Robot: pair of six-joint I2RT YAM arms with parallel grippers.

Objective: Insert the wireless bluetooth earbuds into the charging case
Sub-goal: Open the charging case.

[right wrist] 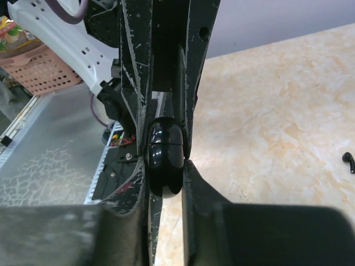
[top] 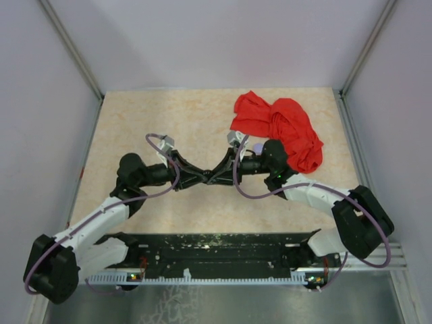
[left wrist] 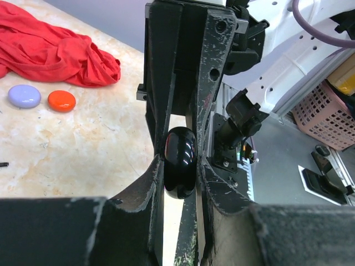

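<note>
beige marbled table [top: 135,121] fills the top view. starting at nine o'clock, the left arm reaches in toward the middle, where the left gripper [left wrist: 180,191] is drawn in narrow on the charging case [left wrist: 180,160]. the case is a glossy black puck, held on edge between that gripper's two scuffed fingers [left wrist: 155,188]. at the centre of the table the two arms meet nose to nose. the right gripper [right wrist: 165,174] comes in from about three o'clock, and its jaws are pulled in tight against the same case, one finger pressing each side. so the puck is pinched from both ends at once. in the right wrist view a thin seam runs across the case's shiny face. at about two o'clock from the joined grippers, just beside the right wrist, sits a lavender disc [top: 257,144]. the left wrist view shows a red-orange disc [left wrist: 61,101] just beside it, at its three o'clock. a crumpled red cloth [top: 277,128] lies beyond them, also toward two o'clock. in the right wrist view, one of the wireless bluetooth earbuds [right wrist: 348,160] lies on the bare table at three o'clock from the case, well apart from it and outside it.
</note>
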